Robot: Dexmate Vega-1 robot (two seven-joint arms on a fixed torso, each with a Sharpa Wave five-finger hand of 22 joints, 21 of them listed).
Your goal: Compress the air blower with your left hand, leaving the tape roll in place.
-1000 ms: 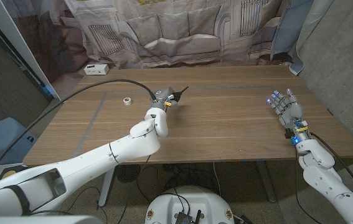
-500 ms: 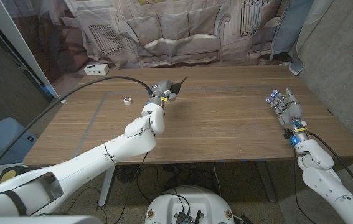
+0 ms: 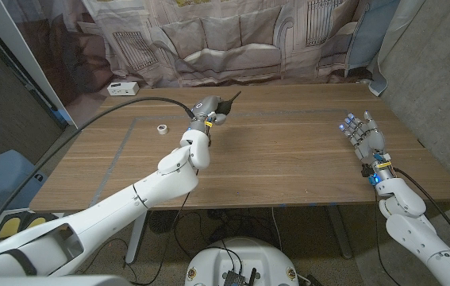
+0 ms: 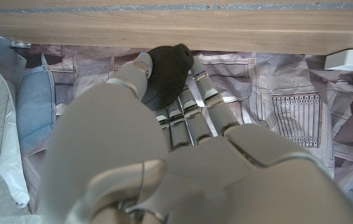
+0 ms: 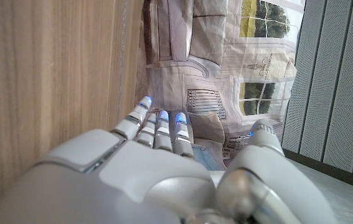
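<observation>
The left robot hand [image 3: 206,112] is out near the far middle of the worktop [image 3: 288,159], and it's wrapped around the black air blower [image 3: 221,108] — in the left wrist view you can see the rubber bulb [image 4: 165,74] sitting between the thumb and the other fingers [image 4: 207,96], which curl up behind it. So that's a proper grip, not a hover. The nozzle pokes out past the fingertips, pointing away from the robot toward the backdrop. Makes sense to hold it that way: the soft bulb is the bit that gives, so having thumb on one side and fingers on the other sets up a straight squeeze.

How hard it's pressing right now I honestly can't say — the bulb looks round-ish in the wrist view, but the hand covers a lot of it. My guess is the squeeze is just starting or about to.

The tape roll [image 3: 162,128] is the little white ring off to the left of that hand, well apart from it, lying on the wood. Nothing's touching it, which is what the task wants.

The right robot hand [image 3: 365,136] is way over on the other side of the worktop, fingers spread a bit, holding nothing. It's just parked out of the way.
</observation>
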